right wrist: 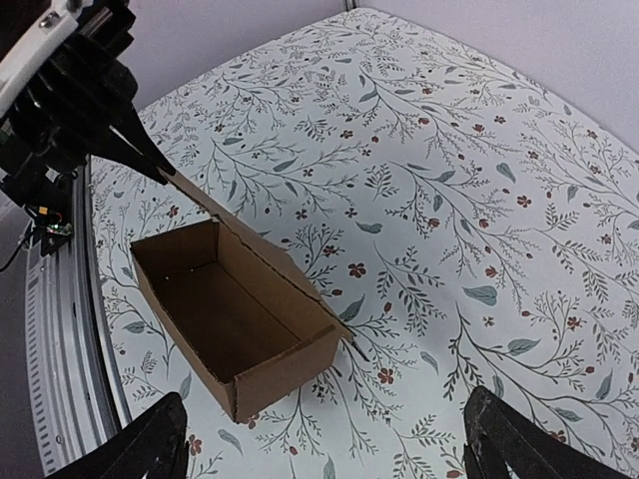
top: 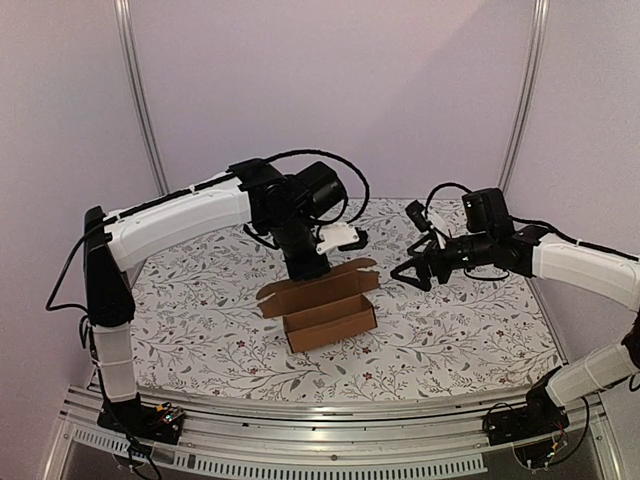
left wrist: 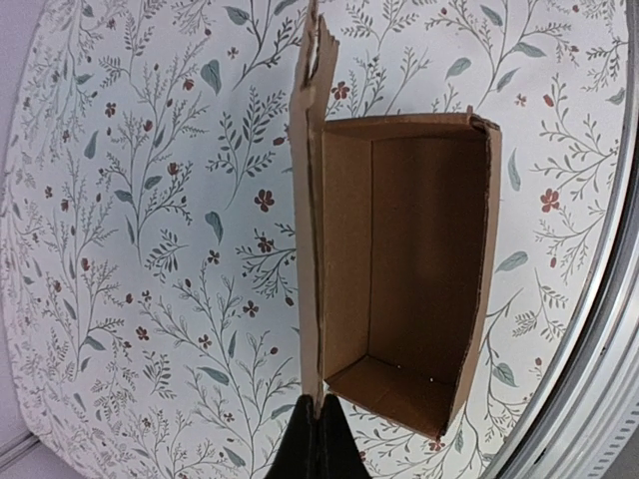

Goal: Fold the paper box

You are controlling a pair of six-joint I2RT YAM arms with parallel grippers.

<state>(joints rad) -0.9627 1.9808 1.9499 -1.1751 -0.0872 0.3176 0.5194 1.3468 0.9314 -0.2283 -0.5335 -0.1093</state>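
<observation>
top external view: the paper box (top: pixel 330 322) sits on the floral tablecloth (top: pixel 200 300), near its middle; both arms reach in from either side of the box
box state: tray already formed, four walls upright, interior open and bare in the left wrist view (left wrist: pixel 409 269); lid flap (top: pixel 320 285) stands up along the far wall of the box, not yet lowered
left gripper (top: pixel 305 268): at the far side of the box, fingers pressed together, pinching the upright lid flap (left wrist: pixel 312 200) at its edge
right gripper (top: pixel 412 275): to the right of the box, apart from it; fingers (right wrist: pixel 140 449) spread wide, holding nothing
progress: judged well past halfway; base and sides done; left to do appears to be closing the lid over the box and tucking its front edge
hidden or unclear: lid's tabs and any slot in the front wall of the box cannot be made out; left fingers cut off behind the tips at the frame edge in the left wrist view; flap's far face unseen; whether the box walls are locked cannot be told
</observation>
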